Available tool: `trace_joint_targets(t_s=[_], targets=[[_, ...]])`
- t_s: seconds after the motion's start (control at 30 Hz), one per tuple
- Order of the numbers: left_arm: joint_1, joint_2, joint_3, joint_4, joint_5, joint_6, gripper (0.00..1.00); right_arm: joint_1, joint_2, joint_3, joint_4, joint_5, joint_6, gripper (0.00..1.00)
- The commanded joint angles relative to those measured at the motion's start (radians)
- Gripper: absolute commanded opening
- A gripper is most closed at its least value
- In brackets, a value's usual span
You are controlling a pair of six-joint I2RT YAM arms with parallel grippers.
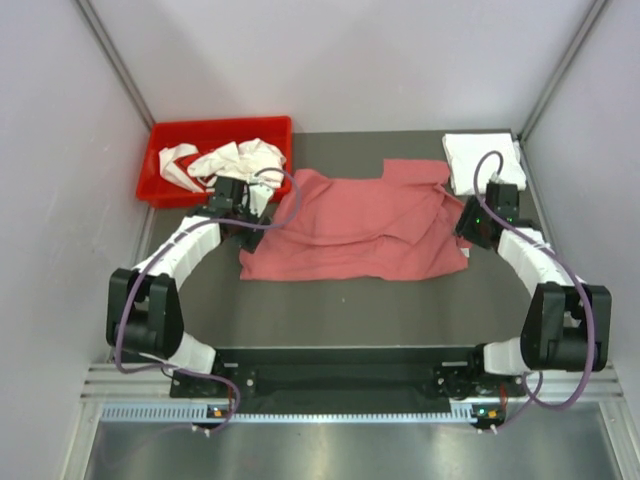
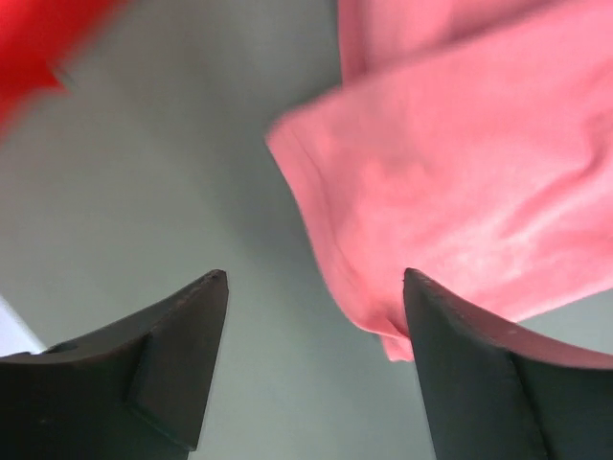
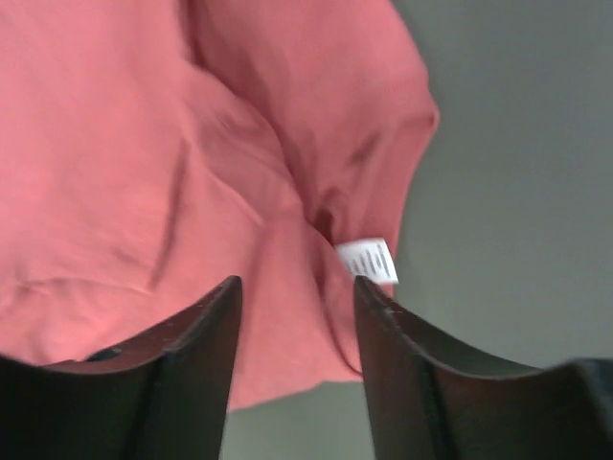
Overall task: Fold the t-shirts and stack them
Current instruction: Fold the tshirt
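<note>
The left gripper is wide open, the right gripper half open, both empty, so the pink t-shirt lies loose by their fingertips.

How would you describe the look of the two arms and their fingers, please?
The left arm and right arm have white shells between black joints, each with a looped lilac cable. The fingers are dark, matte wedges.
</note>
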Motion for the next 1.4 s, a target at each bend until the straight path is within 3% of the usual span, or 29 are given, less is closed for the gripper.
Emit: trace_joint_targets(t_s=[0.0,0.17,0.33,0.37,0.4,0.47,0.53,0.87,1.03,1.23,1.37], targets=[[0.011,0.028,-0.061,-0.035,0.009,-0.063,0.75,-0.015,0.013,-0.05,0.0,-0.023,-0.027,0.48],[0.039,0.054,-0.112,-0.015,0.057,-0.089,0.69,-0.017,0.078,-0.07,0.016,-0.06,-0.038,0.39],[0.042,0.073,-0.115,-0.06,0.186,-0.104,0.6,-0.017,0.049,-0.098,0.014,-0.088,-0.029,0.14],[0.042,0.071,-0.123,-0.061,0.203,-0.104,0.54,-0.017,0.038,-0.107,0.014,-0.085,-0.026,0.1],[0.042,0.071,-0.129,-0.058,0.203,-0.101,0.43,-0.02,0.029,-0.116,0.014,-0.086,-0.023,0.02],[0.042,0.076,-0.144,-0.058,0.202,-0.089,0.27,-0.024,0.007,-0.133,0.003,-0.09,-0.023,0.0],[0.042,0.074,-0.156,-0.066,0.208,-0.075,0.0,-0.038,-0.019,-0.142,-0.018,-0.083,-0.02,0.0],[0.142,-0.116,-0.123,-0.138,0.257,0.058,0.0,-0.168,-0.326,-0.208,-0.208,-0.162,0.017,0.0],[0.137,-0.174,-0.167,-0.271,0.406,0.164,0.0,-0.25,-0.48,-0.277,-0.305,-0.277,0.098,0.0],[0.139,-0.211,-0.181,-0.363,0.372,0.259,0.0,-0.27,-0.623,-0.369,-0.409,-0.318,0.21,0.0],[0.139,-0.21,-0.163,-0.422,0.368,0.301,0.0,-0.271,-0.631,-0.411,-0.451,-0.311,0.246,0.0]])
